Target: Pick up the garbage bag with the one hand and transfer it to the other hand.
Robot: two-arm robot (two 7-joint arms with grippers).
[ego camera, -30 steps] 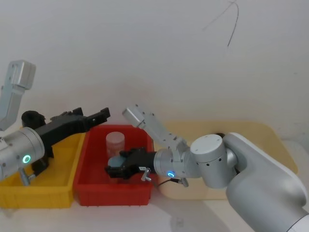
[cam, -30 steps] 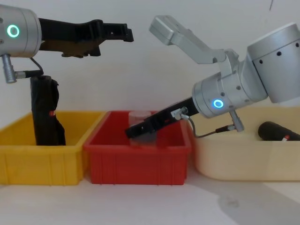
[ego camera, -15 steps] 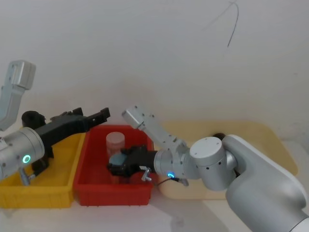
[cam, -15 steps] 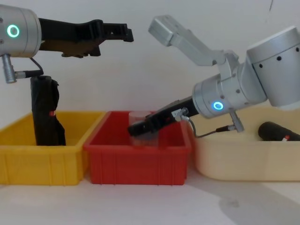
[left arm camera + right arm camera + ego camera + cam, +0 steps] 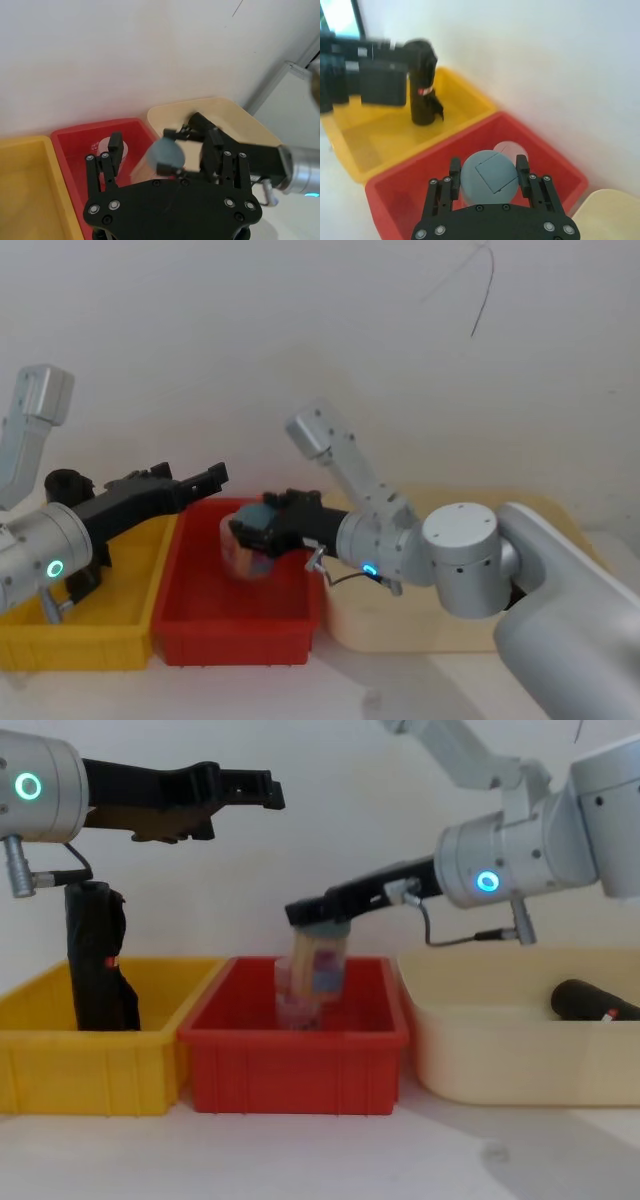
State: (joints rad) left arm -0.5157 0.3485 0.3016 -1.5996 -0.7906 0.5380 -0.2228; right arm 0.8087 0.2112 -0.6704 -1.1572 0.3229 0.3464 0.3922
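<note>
Garbage bag stands upright in the yellow bin, below the one hand, fingers open, empty. The other hand grips a grey-capped jar over the red bin, farther off.

The head camera looks down from up high at three bins in a row. The chest camera sits low and sees them from the side. Each wrist camera peeks over its own claw. All four see the red bin.
</note>
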